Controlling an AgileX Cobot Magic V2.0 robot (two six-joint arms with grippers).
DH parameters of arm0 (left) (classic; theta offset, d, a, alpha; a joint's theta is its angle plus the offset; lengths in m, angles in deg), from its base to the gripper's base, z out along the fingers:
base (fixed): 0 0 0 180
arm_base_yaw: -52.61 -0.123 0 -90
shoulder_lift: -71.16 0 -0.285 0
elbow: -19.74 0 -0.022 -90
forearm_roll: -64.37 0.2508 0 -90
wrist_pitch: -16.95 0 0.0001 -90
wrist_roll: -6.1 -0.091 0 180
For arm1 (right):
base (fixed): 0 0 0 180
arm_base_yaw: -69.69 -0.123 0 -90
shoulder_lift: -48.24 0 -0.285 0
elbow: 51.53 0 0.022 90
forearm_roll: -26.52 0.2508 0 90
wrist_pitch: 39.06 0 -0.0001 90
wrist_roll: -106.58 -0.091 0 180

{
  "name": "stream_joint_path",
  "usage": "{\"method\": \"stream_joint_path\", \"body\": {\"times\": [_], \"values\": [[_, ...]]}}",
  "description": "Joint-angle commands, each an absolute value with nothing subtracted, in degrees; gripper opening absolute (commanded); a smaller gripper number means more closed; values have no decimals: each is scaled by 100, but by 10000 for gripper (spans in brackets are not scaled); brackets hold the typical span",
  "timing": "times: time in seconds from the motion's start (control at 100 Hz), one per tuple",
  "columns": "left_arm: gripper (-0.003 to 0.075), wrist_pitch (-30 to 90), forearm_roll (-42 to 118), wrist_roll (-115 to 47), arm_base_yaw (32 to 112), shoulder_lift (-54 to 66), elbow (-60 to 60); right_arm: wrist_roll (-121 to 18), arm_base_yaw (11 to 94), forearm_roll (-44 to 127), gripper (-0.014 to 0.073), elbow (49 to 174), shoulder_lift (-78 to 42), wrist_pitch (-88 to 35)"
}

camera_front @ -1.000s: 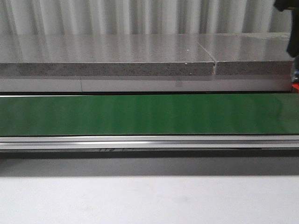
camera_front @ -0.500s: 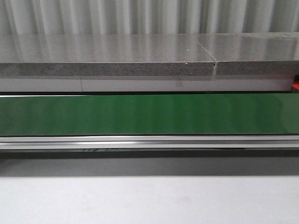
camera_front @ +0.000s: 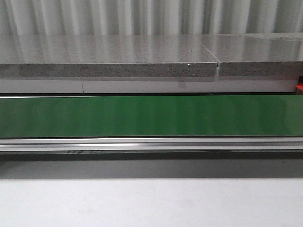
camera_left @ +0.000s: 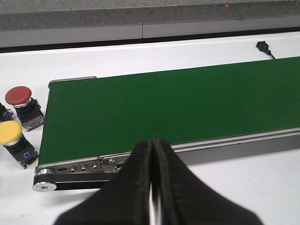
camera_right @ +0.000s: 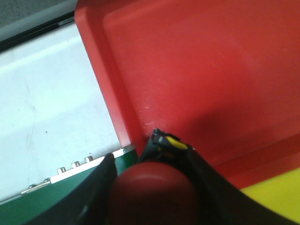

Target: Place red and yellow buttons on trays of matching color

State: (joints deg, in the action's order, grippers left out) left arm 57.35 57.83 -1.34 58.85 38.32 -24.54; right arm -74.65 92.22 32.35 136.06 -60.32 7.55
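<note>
The dark shape at the front view's top right corner has gone. The right gripper [camera_right: 149, 187] clamps a red button [camera_right: 152, 190] over the red tray [camera_right: 197, 75]'s near corner; the left gripper [camera_left: 152, 154], closed and empty, hovers in front of the green conveyor belt [camera_left: 178, 103].

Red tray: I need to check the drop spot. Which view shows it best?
The right wrist view: the red tray fills it. The front view shows only a red sliver at its right edge; the left wrist view shows none.
</note>
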Motion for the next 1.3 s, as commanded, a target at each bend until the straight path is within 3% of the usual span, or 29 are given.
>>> {"method": "stream_joint_path", "body": {"times": [0.0, 0.76, 0.83, 0.97, 1.03, 1.29], "values": [[-21, 5342, 5676, -136, 5923, 3790, -2305, -7504, 9256, 3269, 180, 13910, -5990, 619], [-21, 5342, 5676, -136, 5923, 3790, -2305, -7511, 9256, 3310, 192, 13918, -7000, -114], [-21, 5342, 5676, -136, 5923, 3790, -2305, -7511, 9256, 3310, 246, 13918, -7000, -113], [-21, 5342, 5676, -136, 5923, 3790, -2305, -7511, 9256, 3310, 468, 13918, -7000, -102], [-21, 5342, 5676, -136, 5923, 3790, -2305, -7511, 9256, 3310, 525, 13918, -7000, -107], [-21, 5342, 5676, -136, 5923, 3790, -2305, -7469, 9256, 3310, 540, 13918, -6856, -159]]}}
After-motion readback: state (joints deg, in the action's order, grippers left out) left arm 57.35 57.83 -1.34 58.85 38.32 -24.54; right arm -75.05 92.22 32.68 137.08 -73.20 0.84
